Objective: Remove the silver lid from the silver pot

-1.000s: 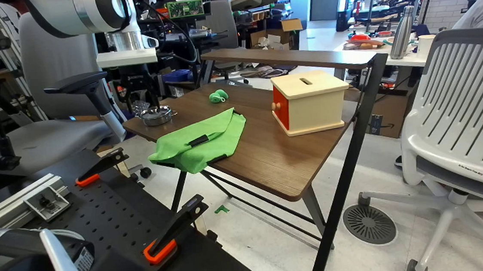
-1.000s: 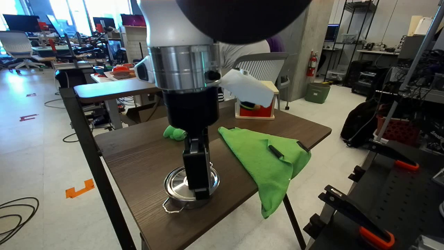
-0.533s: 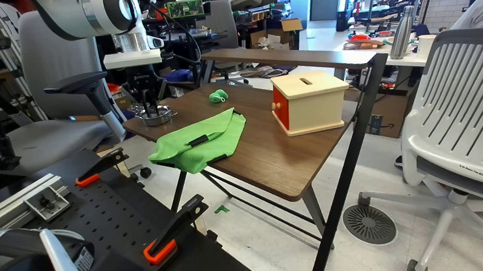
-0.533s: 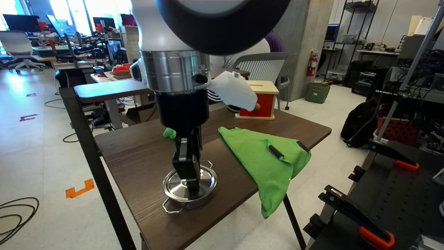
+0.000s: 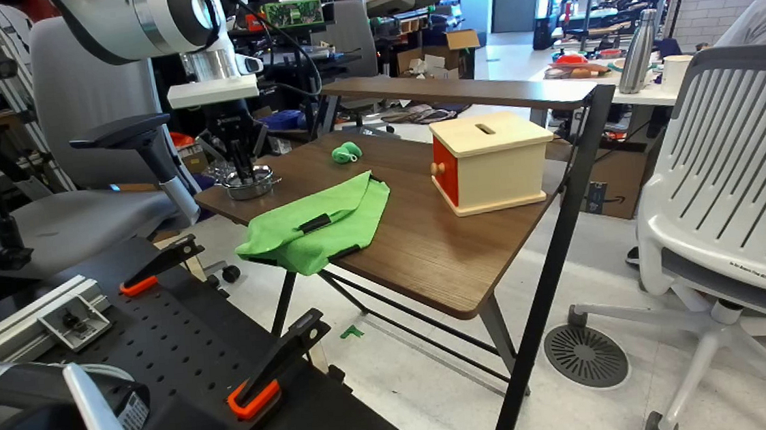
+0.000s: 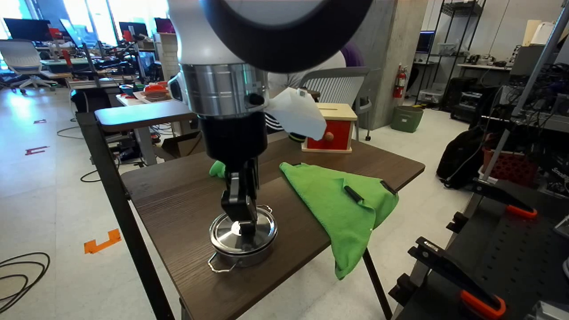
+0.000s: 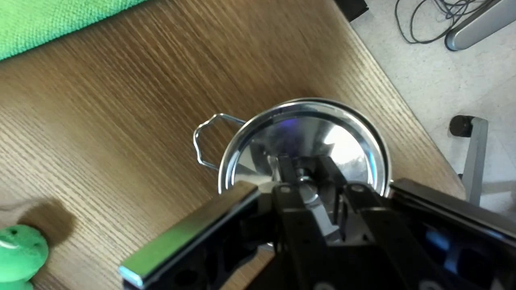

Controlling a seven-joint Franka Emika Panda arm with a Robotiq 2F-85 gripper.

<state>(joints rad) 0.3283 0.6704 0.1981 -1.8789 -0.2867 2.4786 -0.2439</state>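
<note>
Silver lid (image 7: 310,135), round and mirror-bright, is being held directly beneath the gripper (image 7: 309,178), its knob (image 7: 308,192) being pinched, as far as the blurred wrist view can be trusted, between close-set jaws; a straight upward lift is being called for. Near a corner of the wood-grained desk (image 6: 191,213), the low silver pot (image 6: 251,260) is being covered. Over one edge, fuzzy green cloth (image 6: 340,209) is being draped.

Blown-out windows (image 6: 135,9), white glare on silver lid (image 7: 304,137), soft-focus hand (image 7: 305,163)
</note>
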